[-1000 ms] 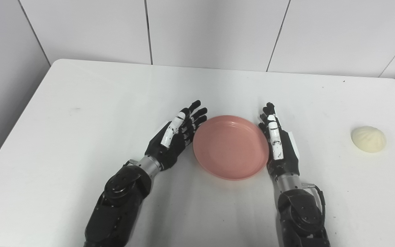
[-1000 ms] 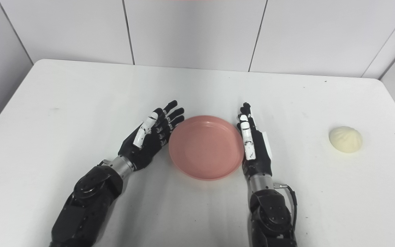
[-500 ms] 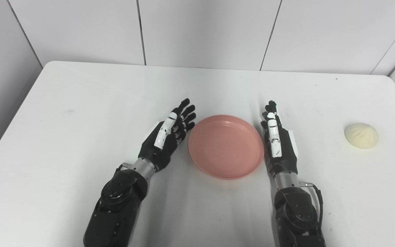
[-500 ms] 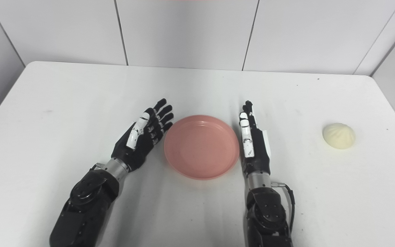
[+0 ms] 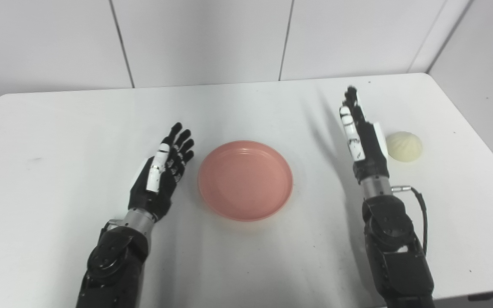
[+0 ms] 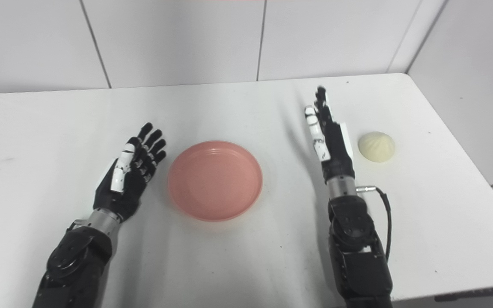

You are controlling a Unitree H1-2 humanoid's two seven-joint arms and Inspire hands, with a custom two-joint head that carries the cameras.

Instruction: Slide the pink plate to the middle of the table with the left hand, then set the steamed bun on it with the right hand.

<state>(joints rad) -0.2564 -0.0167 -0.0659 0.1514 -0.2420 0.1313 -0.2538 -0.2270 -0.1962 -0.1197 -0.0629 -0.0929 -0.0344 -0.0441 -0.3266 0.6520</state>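
While beside bun (image 5: 404,146), right hand (image 5: 361,137) upright, empty.

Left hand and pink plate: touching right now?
Apart. The left eye view shows a strip of white table between the left hand and the pink plate's rim.

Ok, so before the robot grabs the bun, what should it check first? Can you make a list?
1. Pink plate sits near the middle of the table: ok.
2. Plate has nothing on it: ok.
3. Left hand is off the plate, a gap shows beside the rim: ok.
4. Right hand is open, fingers straight, holding nothing: ok.
5. Steamed bun lies just right of the right hand, nothing on top of it: ok.
6. Right hand touching the bun yet: no, a small gap shows between them.
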